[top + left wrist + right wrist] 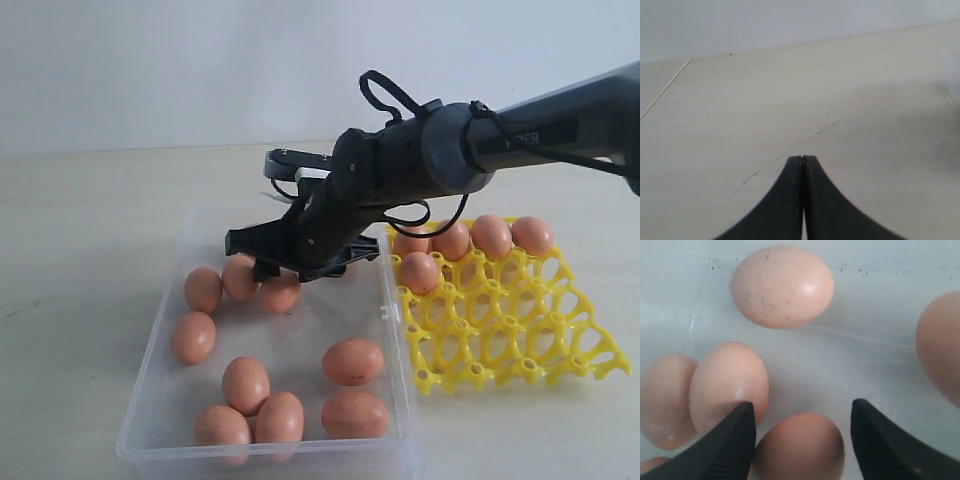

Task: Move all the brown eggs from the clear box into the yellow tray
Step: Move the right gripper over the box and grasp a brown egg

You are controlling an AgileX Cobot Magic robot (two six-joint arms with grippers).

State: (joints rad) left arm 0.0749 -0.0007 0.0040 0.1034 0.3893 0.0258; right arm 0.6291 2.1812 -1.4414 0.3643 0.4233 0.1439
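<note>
The clear box (390, 330) holds several brown eggs (352, 361). Several more eggs (491, 235) sit in the far cups of the yellow tray (520, 340), to the box's right. My right gripper (272, 268) reaches across into the box's far end and is open. One egg (800, 445) lies between its fingers (740, 440), which stand apart from it. Another egg (727, 385) sits just beside one finger. My left gripper (803, 159) is shut on nothing over bare table and is out of the exterior view.
The right arm (480, 140) stretches over the tray's far left corner and the box's right wall. The pale tabletop (80, 220) surrounds box and tray. More eggs (782, 285) lie ahead of the right gripper on the box floor.
</note>
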